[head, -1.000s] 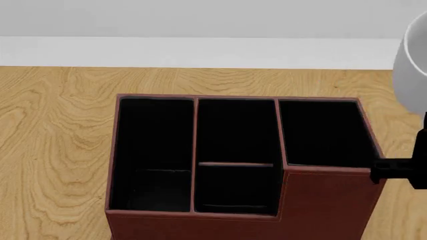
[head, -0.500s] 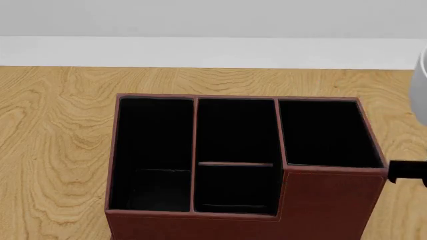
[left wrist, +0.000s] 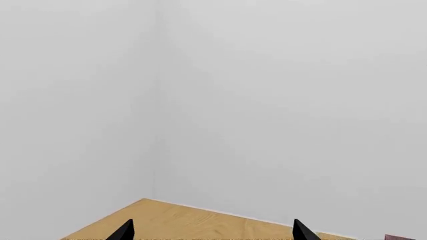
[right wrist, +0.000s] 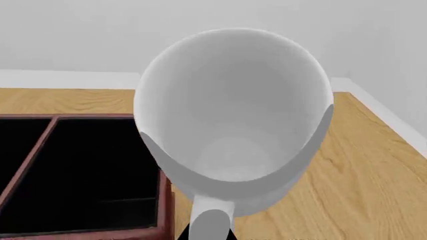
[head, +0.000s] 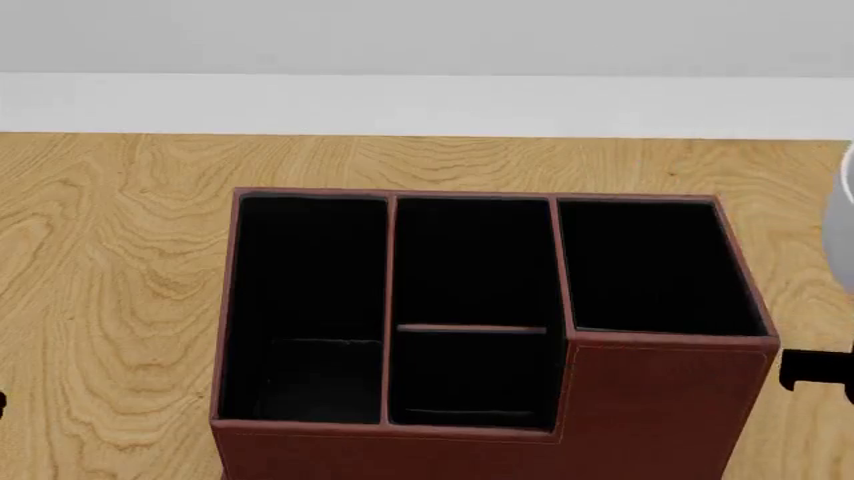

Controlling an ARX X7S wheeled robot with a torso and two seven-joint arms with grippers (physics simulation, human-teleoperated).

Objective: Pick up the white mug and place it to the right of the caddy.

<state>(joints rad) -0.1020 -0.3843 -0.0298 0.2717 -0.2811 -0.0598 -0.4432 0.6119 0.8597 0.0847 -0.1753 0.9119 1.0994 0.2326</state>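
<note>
Filling the right wrist view, the white mug barely edges the head view; right gripper's hold unclear.

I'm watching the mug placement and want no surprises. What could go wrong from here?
1. The white mug hangs close beside the caddy at its right wall; lowering without more clearance could clip the rim or nudge the caddy.
2. The right gripper seems to hold the mug only by its handle, so the mug might swing or slip.
3. In the head view the mug sits mostly out of frame, so judging the landing spot on the table is harder.
</note>
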